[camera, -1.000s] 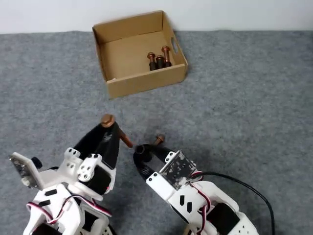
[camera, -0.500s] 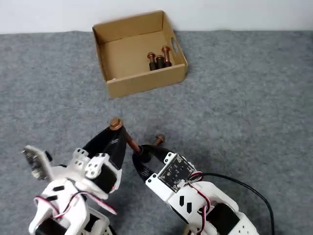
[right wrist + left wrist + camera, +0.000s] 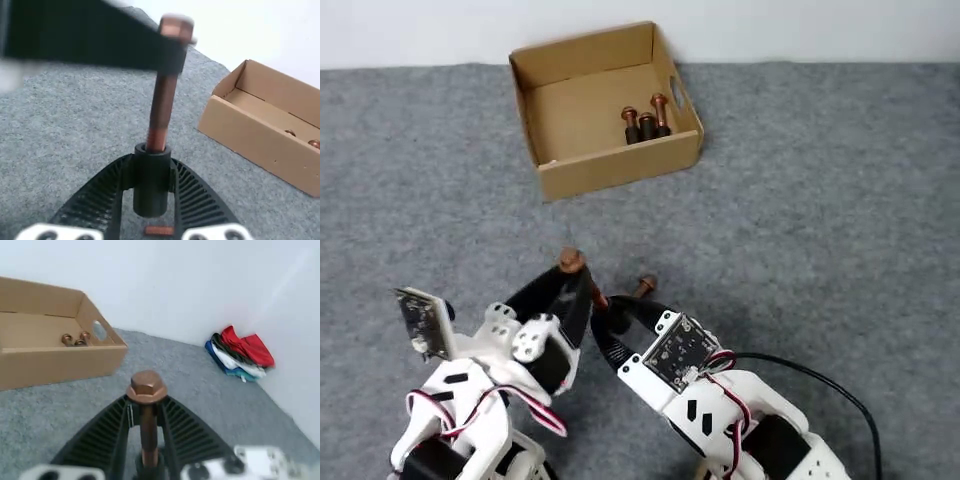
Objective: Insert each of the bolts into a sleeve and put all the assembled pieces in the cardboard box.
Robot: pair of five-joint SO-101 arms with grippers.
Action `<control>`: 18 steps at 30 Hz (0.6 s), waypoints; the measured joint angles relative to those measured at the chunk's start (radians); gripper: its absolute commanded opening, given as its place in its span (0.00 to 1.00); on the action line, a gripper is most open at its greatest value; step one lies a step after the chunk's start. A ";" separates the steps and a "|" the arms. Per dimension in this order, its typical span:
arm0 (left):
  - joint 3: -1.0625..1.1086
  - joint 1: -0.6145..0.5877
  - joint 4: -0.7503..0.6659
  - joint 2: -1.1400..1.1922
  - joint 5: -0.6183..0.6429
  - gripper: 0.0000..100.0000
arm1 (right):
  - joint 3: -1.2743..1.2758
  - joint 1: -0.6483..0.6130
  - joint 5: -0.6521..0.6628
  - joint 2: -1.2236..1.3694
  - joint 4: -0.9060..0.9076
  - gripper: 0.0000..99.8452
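Right pincer (image 3: 149,170): closed narrow on one black sleeve (image 3: 151,192), held upright by its sides. Left pincer (image 3: 146,407): closed narrow on the shank of one copper-coloured bolt (image 3: 146,388), just under the hexagonal head. The bolt stands near vertical, head up, with its threaded end seated in the sleeve's mouth. Most of the shank is exposed above the sleeve. Both pincers meet well above the grey bench (image 3: 820,220).

One loose bolt (image 3: 642,287) lies on the bench just beyond the right pincer.

Farther back stands one cardboard box (image 3: 620,170), open-topped, near the wall. Inside, against the side with the handle slot, sleeved bolts (image 3: 645,122) lie together. Three copper heads are counted.

Farthest, one pile of folded cloth (image 3: 240,357) lies against the wall.
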 measured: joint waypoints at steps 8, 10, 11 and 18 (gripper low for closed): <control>0.000 0.083 0.169 0.003 -0.115 0.09 | -0.002 -0.003 0.000 -0.002 0.000 0.01; -0.005 0.083 0.190 0.003 -0.147 0.19 | -0.002 -0.003 0.000 -0.002 0.000 0.01; -0.009 0.081 0.204 0.003 -0.158 0.22 | -0.002 -0.003 0.000 -0.002 0.000 0.01; -0.038 0.080 0.265 0.003 -0.181 0.25 | -0.002 -0.003 0.002 -0.002 0.000 0.01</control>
